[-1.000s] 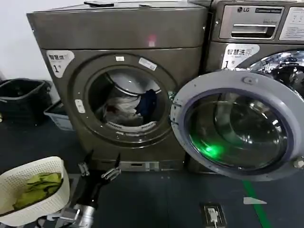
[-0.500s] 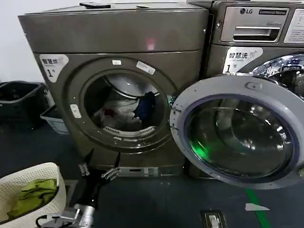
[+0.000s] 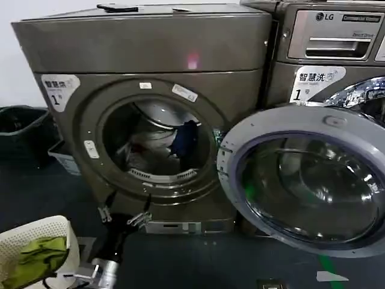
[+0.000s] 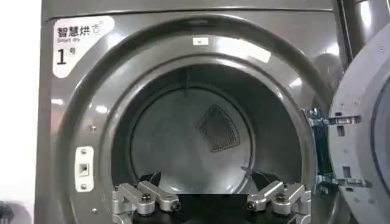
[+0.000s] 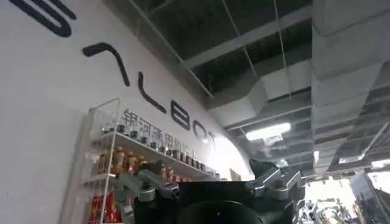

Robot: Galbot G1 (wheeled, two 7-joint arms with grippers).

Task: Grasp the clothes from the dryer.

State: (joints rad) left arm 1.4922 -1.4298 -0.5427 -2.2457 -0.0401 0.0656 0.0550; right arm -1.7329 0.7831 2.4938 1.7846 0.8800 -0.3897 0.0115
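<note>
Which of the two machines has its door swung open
The bronze-grey dryer with the "1" sticker; its round door hangs open toward the LG machine.

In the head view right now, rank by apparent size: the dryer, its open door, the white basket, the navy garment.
1. dryer
2. open door, though it swings nearer the camera
3. white basket, cut off by the frame edge
4. navy garment

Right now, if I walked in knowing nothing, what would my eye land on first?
Probably the dryer, a big bronze-grey machine filling the middle of the head view, its round door swung wide open to the right. Inside its porthole lie the clothes, pale fabric with one dark navy piece. Just below the opening, the left claw points up at it with fingers spread and nothing held.
</note>
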